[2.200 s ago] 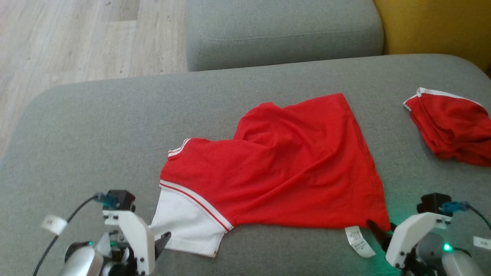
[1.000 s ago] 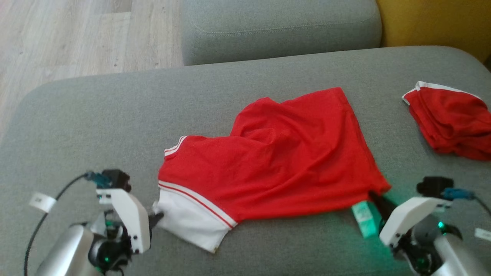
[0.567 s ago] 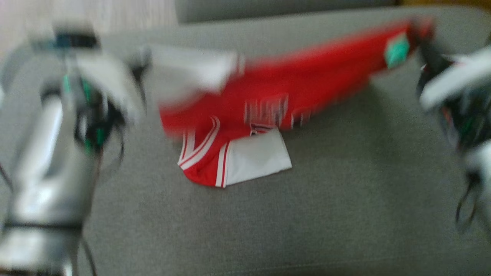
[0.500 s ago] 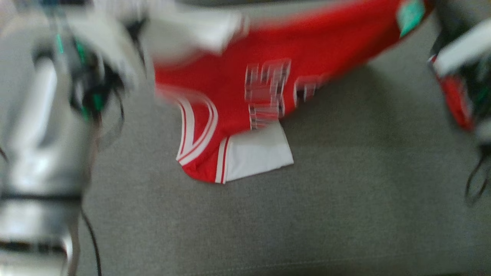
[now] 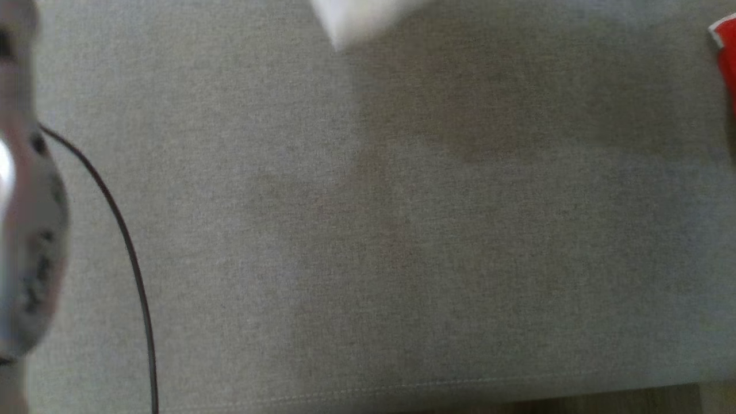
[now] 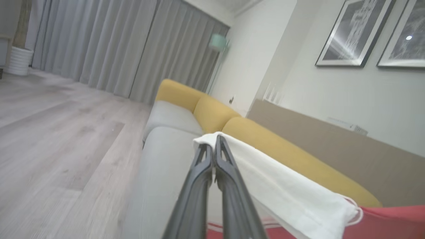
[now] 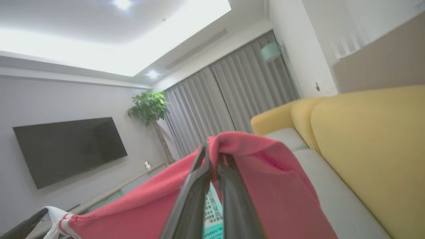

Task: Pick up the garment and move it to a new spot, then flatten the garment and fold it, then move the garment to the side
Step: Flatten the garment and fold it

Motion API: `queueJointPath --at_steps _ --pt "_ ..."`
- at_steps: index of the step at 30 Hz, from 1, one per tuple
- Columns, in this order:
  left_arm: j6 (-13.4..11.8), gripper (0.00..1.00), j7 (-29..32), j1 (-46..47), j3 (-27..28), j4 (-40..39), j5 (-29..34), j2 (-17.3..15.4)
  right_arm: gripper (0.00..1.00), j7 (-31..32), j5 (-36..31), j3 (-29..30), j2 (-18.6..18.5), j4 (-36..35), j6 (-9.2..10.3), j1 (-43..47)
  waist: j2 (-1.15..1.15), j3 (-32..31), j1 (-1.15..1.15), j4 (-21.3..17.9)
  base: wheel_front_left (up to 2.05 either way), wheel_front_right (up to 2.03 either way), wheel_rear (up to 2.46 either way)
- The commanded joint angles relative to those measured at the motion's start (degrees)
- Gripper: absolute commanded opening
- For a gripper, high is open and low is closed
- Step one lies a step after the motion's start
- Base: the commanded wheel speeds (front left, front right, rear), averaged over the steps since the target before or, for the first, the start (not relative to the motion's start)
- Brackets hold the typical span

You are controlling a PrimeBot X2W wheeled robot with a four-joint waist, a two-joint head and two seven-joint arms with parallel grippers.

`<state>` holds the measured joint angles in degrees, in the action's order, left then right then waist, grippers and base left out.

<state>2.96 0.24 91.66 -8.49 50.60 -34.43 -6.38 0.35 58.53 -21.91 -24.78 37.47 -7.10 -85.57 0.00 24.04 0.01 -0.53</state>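
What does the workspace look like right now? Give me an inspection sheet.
Surface: grey sofa cushion, blurred in the head view.
Job's things: red garment hangs between both grippers; its white sleeve is at the left one.
Clutter: red cloth at the head view's right edge; cannot tell which piece.
Grippers: left gripper shut on the white sleeve; right gripper shut on a red edge beside the label.
Cables: black cable over the cushion at left.
Surroundings: wood floor, grey curtains, wall TV, plant, framed pictures.
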Motion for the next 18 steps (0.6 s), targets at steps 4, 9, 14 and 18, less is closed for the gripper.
queueJointPath --at_steps 4,9,14,18 --pt "1.3 0.0 -1.7 8.0 0.3 3.0 -0.3 -1.6 0.0 -1.0 2.8 -3.9 -1.4 -1.7 -0.39 -5.7 0.0 0.2 -0.01 0.4 0.0 0.0 0.0" --pt "3.1 0.0 0.0 3.7 -2.4 10.1 0.4 -1.9 0.0 1.0 5.8 -12.6 -4.1 -2.1 -0.39 0.7 0.0 -3.2 -0.01 1.8 0.0 0.0 0.0" --pt "4.4 0.0 4.9 -7.4 -7.0 14.8 0.5 -2.9 0.0 3.1 11.1 -21.1 -6.6 -2.9 -0.39 14.4 0.0 -9.7 -0.01 2.7 0.0 0.0 0.0" --pt "4.5 0.0 11.3 -18.8 -13.1 10.8 -2.8 -4.7 0.0 5.0 14.9 -27.1 -8.3 -4.6 -0.39 25.4 0.0 -15.8 -0.01 2.7 0.0 0.0 0.0"
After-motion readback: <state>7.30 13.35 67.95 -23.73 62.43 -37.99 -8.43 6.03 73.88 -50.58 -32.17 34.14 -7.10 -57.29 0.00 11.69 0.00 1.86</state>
